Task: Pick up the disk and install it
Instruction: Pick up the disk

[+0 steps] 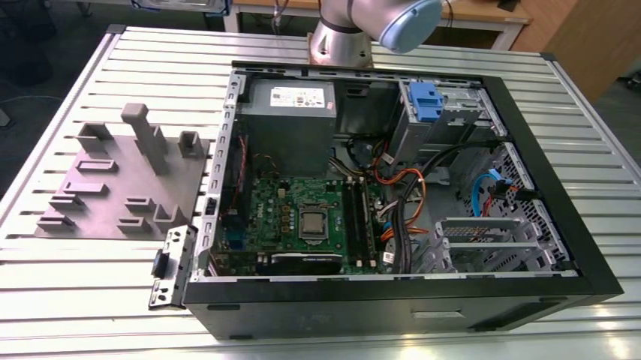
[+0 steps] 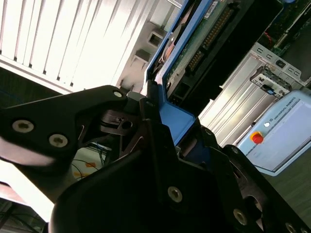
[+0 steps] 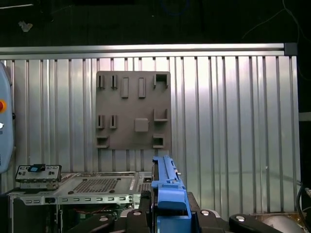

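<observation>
My gripper is shut on the disk, which stands edge-on between the black fingers with its blue carrier frame facing the camera. In the second wrist view the disk shows its green circuit board and blue frame, clamped in the gripper. It hangs high above the table, apart from the open computer case. In the exterior view the case lies on its side with its drive cage at the far right corner.
A grey fixture plate with upright posts lies on the slatted table to the exterior view's left of the case. The arm's base stands behind the case. A grey power-supply box, cables and the motherboard fill the case. A pendant with a red button sits off the table.
</observation>
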You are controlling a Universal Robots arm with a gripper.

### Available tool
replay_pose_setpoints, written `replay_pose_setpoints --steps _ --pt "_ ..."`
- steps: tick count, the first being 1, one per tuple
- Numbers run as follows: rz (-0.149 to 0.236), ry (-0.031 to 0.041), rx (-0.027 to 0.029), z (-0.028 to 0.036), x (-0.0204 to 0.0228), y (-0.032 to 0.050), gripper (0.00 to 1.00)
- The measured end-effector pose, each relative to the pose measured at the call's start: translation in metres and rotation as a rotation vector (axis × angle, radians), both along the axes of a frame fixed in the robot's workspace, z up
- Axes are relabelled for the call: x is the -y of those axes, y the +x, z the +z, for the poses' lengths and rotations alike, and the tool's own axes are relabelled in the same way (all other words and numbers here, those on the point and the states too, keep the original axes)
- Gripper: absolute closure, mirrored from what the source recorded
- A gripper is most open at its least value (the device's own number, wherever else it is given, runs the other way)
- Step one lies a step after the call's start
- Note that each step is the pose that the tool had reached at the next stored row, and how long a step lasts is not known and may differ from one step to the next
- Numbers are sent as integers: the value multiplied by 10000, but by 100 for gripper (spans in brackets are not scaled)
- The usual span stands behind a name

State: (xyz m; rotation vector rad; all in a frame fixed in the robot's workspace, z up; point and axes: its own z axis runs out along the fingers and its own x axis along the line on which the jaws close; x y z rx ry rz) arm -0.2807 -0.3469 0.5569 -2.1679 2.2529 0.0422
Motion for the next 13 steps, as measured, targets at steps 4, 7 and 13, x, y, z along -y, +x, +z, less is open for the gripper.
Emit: replay_pose_setpoints --steps 4,7,13 --pt "0 0 -1 -7 25 203 64" --pt "0 -1 -1 -7 27 235 64" --pt "0 -1 -1 -9 31 300 64"
